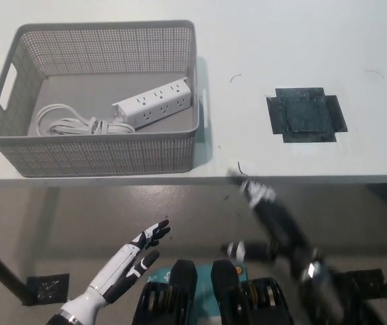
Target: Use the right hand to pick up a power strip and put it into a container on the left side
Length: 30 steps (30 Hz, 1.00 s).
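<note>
Right robot hand (264, 203), blurred, empty, fingers' spread unclear, hangs below the bench (301, 40) edge, right of the power strip (154, 101) lying slantwise in the basket (98, 157); left robot hand (133, 254) rests open.

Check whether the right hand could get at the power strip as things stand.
Probably not right away. The right hand hangs blurred below the table edge, while the power strip lies inside the basket, whose wall stands between them. The top is open, so reaching from above looks possible.
</note>
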### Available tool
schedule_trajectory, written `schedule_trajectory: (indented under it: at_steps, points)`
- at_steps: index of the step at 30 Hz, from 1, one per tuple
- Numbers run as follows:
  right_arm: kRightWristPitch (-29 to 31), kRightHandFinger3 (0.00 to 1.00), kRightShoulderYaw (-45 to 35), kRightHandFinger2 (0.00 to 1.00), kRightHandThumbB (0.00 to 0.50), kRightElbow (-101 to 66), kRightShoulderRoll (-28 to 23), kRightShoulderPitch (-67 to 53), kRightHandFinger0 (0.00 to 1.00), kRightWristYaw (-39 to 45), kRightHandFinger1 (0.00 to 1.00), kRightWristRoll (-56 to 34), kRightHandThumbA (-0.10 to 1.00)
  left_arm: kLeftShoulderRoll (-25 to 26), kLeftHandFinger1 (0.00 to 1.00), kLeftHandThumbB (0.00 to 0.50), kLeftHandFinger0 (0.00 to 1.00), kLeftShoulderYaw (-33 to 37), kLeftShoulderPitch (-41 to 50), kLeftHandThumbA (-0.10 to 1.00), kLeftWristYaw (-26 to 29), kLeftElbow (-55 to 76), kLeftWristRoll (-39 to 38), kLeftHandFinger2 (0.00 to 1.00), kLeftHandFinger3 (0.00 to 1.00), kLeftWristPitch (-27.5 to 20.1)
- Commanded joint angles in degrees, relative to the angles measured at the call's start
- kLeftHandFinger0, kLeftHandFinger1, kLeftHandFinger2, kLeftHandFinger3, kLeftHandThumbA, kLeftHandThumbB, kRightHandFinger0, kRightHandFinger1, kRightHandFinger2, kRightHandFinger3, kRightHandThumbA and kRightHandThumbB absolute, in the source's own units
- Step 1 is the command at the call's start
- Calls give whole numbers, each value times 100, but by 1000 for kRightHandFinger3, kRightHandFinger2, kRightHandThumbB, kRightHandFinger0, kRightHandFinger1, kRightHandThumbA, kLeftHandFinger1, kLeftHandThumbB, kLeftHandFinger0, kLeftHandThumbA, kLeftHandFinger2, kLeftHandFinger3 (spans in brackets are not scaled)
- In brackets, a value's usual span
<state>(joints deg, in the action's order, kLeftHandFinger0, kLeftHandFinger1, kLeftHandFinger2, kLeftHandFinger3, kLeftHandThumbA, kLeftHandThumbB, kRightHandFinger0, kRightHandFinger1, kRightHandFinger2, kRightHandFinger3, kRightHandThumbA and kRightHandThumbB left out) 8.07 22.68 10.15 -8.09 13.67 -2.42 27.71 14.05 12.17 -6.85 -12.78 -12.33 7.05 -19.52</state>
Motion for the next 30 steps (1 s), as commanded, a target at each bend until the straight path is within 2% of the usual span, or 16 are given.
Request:
schedule_trajectory:
  at_steps: [1, 2, 3, 4, 5, 6, 7, 8, 12, 13, 14, 17, 21, 23, 30]
  points:
    - [1886, 1000, 463, 1000, 400, -5417, -494, -1416, 1000, -1043, 1000, -22, 1000, 37, 1000, 323, 1000, -361, -55, 1000, 192, 145, -235, 1000, 1000, -262]
    - [1886, 1000, 495, 1000, 370, -5246, -605, -1449, 1000, -1208, 1000, -17, 1000, 36, 1000, 328, 1000, -368, -72, 1000, 175, 132, -273, 1000, 1000, -257]
    - [1886, 1000, 451, 1000, 413, -5045, -651, -1582, 1000, -1225, 1000, -127, 1000, 26, 1000, 321, 1000, -379, -86, 1000, 159, 96, -330, 1000, 1000, -289]
    - [1886, 1000, 387, 1000, 428, -4943, -628, -1639, 1000, -1127, 1000, -279, 1000, 19, 1000, 320, 1000, -390, -97, 1000, 163, 62, -355, 1000, 1000, -334]
    - [1886, 1000, 218, 1000, 333, -4648, -515, -1825, 1000, -1222, 1000, -202, 1000, 21, 1000, 328, 1000, -406, -102, 1000, 168, 45, -365, 1000, 1000, -346]
    - [1886, 1000, 220, 1000, 191, -4374, -505, -1858, 1000, -1524, 1000, 1, 1000, 23, 1000, 326, 1000, -415, -102, 1000, 169, 38, -370, 1000, 1000, -354]
    - [1886, 1000, 225, 1000, 142, -3712, -532, -1845, 1000, -2157, 1000, 396, 1000, 18, 1000, 326, 1000, -427, -100, 1000, 179, 25, -369, 1000, 1000, -384]
    - [1886, 1000, 97, 1000, 207, -3236, -494, -1826, 1000, -2241, 1000, 411, 1000, 10, 1000, 333, 1000, -432, -97, 1000, 191, 13, -354, 1000, 1000, -398]
    - [1886, 1000, -219, 1000, 264, -1512, -405, -1575, 1000, -2377, 1000, 10, 1000, -35, 1000, 348, 1000, -442, -69, 1000, 199, 20, -259, 1000, 1000, -375]
    - [1886, 1000, -258, 1000, 241, -1113, -395, -1486, 1000, -2429, 1000, -67, 1000, -58, 1000, 346, 1000, -448, -64, 1000, 209, 4, -245, 1000, 1000, -404]
    - [1886, 1000, -250, 1000, 240, -819, -409, -1390, 1000, -2497, 1000, -116, 1000, -80, 1000, 344, 1000, -465, -64, 1000, 225, -9, -225, 1000, 1000, -433]
    - [1886, 1000, -576, 1000, 256, -180, -256, -1220, 1000, -1818, 1000, -447, 1000, -112, 1000, 334, 1000, -544, -45, 1000, 248, -41, -235, 1000, 1000, -482]
    - [1880, 1000, -731, 1000, 237, 266, -210, -968, 1000, -1189, 1000, -864, 1000, -123, 1000, 361, 1000, -610, -70, 1000, 274, -66, -142, 1000, 1000, -459]
    - [1794, 1000, -735, 1000, 281, 335, -227, -891, 1000, -955, 1000, -965, 1000, -128, 1000, 348, 1000, -625, -71, 1000, 293, -61, -54, 1000, 1000, -484]
    - [1523, 1000, -707, 1000, 281, 133, -171, -866, 1000, -639, 1000, -978, 1000, -112, 1000, 332, 1000, -687, -106, 1000, 278, -150, 57, 1000, 1000, -616]
